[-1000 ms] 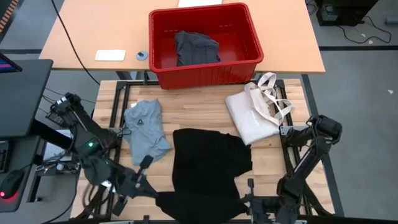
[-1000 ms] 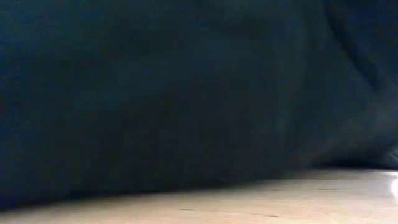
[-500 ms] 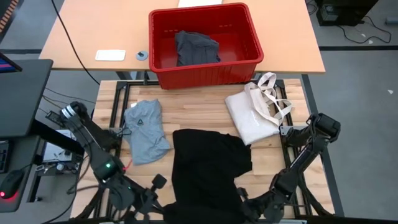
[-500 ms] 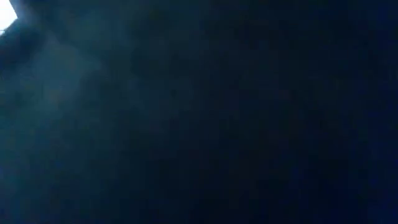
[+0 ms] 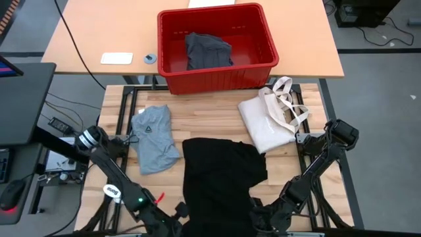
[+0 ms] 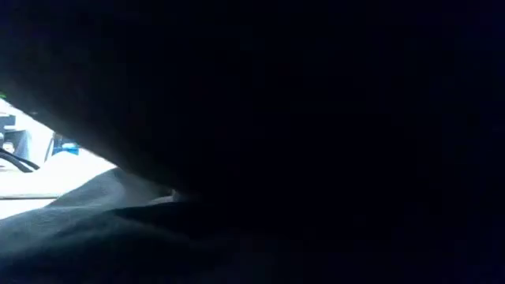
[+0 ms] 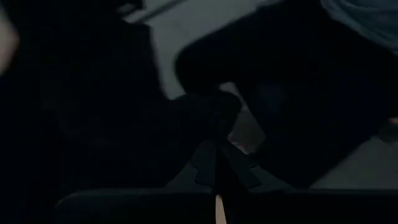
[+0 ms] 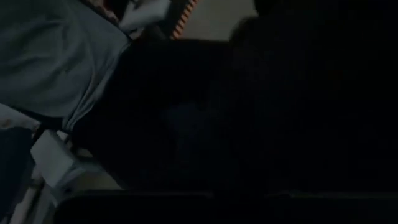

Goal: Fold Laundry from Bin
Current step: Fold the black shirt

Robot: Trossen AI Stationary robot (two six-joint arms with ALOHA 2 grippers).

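A large black garment (image 5: 220, 174) lies spread on the wooden table's near middle and fills the low view (image 6: 316, 118). My left gripper (image 5: 179, 212) is at its near left corner, shut on black cloth (image 7: 205, 112). My right gripper (image 5: 258, 212) is at the near right corner, its fingers lost in the dark cloth. A light grey T-shirt (image 5: 152, 138) lies folded to the garment's left. The red bin (image 5: 217, 74) stands on the far table with a dark grey garment (image 5: 207, 51) inside. My left gripper pinches a bunched bit of the black garment's near left edge (image 7: 214, 146) between its two fingers, slanting down. The cloth lies slack beyond the fingers, on the table. My right gripper meets the garment's near right corner (image 5: 253, 205). The dark cloth hides the place of contact.
A cream tote bag (image 5: 270, 122) with loop handles lies at the table's right, beside the black garment. A white card (image 5: 116, 58) and a small ring (image 5: 150, 58) lie on the far table, left of the bin. Bare wood shows between the T-shirt and the tote.
My left gripper has sunk and gone toward the table's near edge and its middle, staying shut. My right gripper has turned at the wrist and sunk, shifting sideways. The black garment's near edge, first held wide above the table, has come down and drawn narrower.
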